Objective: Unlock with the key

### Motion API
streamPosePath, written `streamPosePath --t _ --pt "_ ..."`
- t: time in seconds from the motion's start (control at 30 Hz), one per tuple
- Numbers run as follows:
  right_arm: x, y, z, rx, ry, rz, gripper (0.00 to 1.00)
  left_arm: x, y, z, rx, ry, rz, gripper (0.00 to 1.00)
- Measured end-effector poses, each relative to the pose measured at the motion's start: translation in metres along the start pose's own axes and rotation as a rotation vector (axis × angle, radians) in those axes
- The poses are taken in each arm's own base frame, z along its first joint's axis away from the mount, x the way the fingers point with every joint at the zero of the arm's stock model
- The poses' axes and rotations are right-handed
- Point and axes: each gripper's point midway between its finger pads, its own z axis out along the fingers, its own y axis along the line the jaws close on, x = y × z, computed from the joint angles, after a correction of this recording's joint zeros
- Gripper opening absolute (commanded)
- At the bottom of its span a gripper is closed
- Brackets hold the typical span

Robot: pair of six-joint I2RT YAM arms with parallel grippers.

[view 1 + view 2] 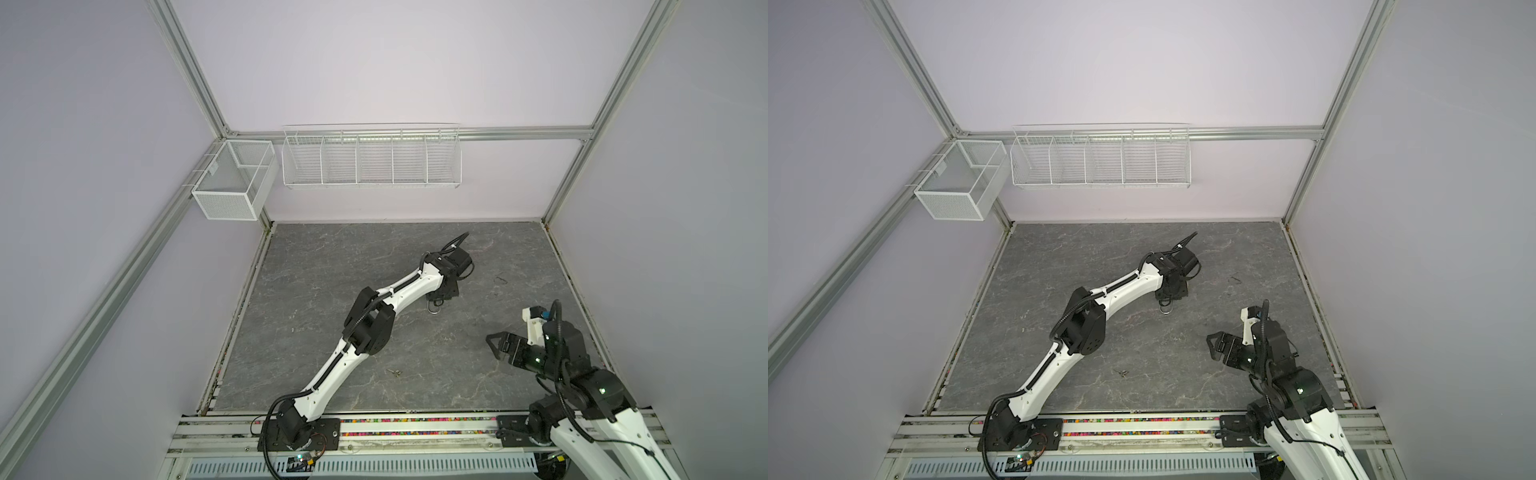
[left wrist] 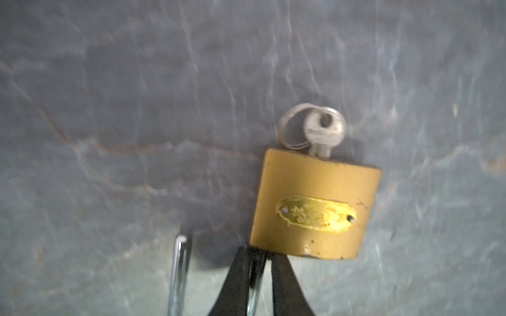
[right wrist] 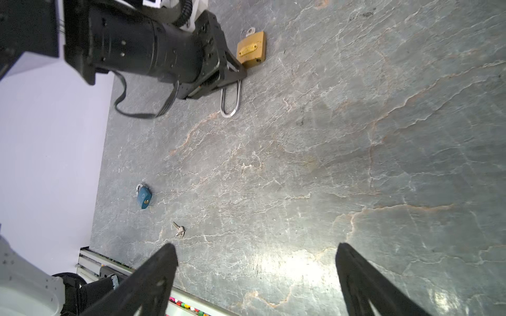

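Observation:
A brass padlock (image 2: 315, 208) lies on the grey stone table, its silver key (image 2: 324, 131) on a ring pushed into the keyhole. One leg of the padlock's steel shackle (image 2: 179, 273) stands out beside the body, free of it. The other leg runs between the black fingers of my left gripper (image 2: 260, 260), which is shut on it. In both top views the left gripper (image 1: 440, 297) hides the padlock body and only the shackle loop (image 1: 434, 309) (image 1: 1166, 308) shows. My right gripper (image 3: 257, 253) (image 1: 496, 345) hovers open and empty near the front right, apart from the padlock (image 3: 252, 49).
A small blue padlock (image 3: 144, 197) and a loose key (image 3: 179, 229) (image 1: 395, 372) lie on the table nearer the front rail. White wire baskets (image 1: 232, 178) (image 1: 370, 158) hang on the walls at the back left. A small dark object (image 1: 500, 280) lies on the table to the right.

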Motion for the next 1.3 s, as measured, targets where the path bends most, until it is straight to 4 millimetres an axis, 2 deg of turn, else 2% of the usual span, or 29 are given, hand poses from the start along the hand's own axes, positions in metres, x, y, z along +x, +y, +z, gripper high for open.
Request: streamPosePath --t 0.13,0.2,0.27,0.33,0.43,0.5,0.57,0.6,0.63,0.67,0.73,0.77,0.83,0.9,0.93,1.03,1.13,1.3 --pt "-0.002 0.002 -0.004 -0.009 -0.013 -0.003 0.92 -0.040 0.022 0.008 0.029 -0.027 -0.012 0.28" --pt "-0.002 0.002 -0.005 -0.011 -0.017 -0.004 0.92 -0.052 0.028 0.009 0.050 -0.043 0.003 0.32" --pt "-0.002 0.003 -0.005 -0.012 -0.018 -0.004 0.91 -0.054 0.029 0.008 0.065 -0.047 0.031 0.39" --pt "-0.003 0.003 -0.005 -0.012 -0.018 -0.007 0.90 -0.048 0.028 0.004 0.074 -0.043 0.070 0.45" --pt "-0.003 0.002 -0.002 -0.003 -0.008 -0.025 0.89 -0.035 0.033 -0.016 0.078 -0.039 0.121 0.52" --pt "-0.002 0.001 0.003 0.006 0.008 -0.039 0.89 -0.033 0.036 -0.049 0.092 -0.067 0.147 0.56" --pt "0.000 0.001 0.012 0.006 0.038 -0.051 0.88 -0.037 0.041 -0.100 0.121 -0.134 0.155 0.65" --pt "0.001 0.002 0.017 0.004 0.057 -0.054 0.88 -0.039 0.047 -0.132 0.145 -0.183 0.150 0.75" --pt "0.003 0.003 0.022 0.001 0.074 -0.059 0.88 -0.038 0.057 -0.169 0.173 -0.239 0.139 0.92" --pt "0.005 0.004 0.025 -0.005 0.088 -0.068 0.88 -0.036 0.066 -0.199 0.204 -0.290 0.127 0.99" --pt "0.011 0.012 0.031 -0.029 0.111 -0.103 0.91 -0.015 0.099 -0.261 0.284 -0.386 0.080 0.99" --pt "0.014 0.017 0.033 -0.045 0.123 -0.123 0.93 -0.003 0.114 -0.280 0.317 -0.418 0.057 0.99" --pt "0.024 0.031 0.038 -0.087 0.145 -0.176 0.98 0.035 0.148 -0.300 0.374 -0.455 0.008 0.99" --pt "0.041 0.044 0.048 -0.122 0.195 -0.234 0.99 0.077 0.174 -0.296 0.415 -0.438 -0.021 0.99" --pt "0.052 0.050 0.055 -0.126 0.231 -0.270 0.95 0.099 0.186 -0.286 0.425 -0.409 -0.031 1.00" --pt "0.085 0.063 0.080 -0.108 0.330 -0.364 0.80 0.148 0.213 -0.256 0.447 -0.319 -0.074 1.00" --pt "0.110 0.072 0.107 -0.100 0.385 -0.417 0.71 0.172 0.232 -0.247 0.460 -0.264 -0.127 1.00" --pt "0.134 0.099 0.139 -0.122 0.414 -0.492 0.66 0.184 0.238 -0.257 0.498 -0.231 -0.168 1.00"
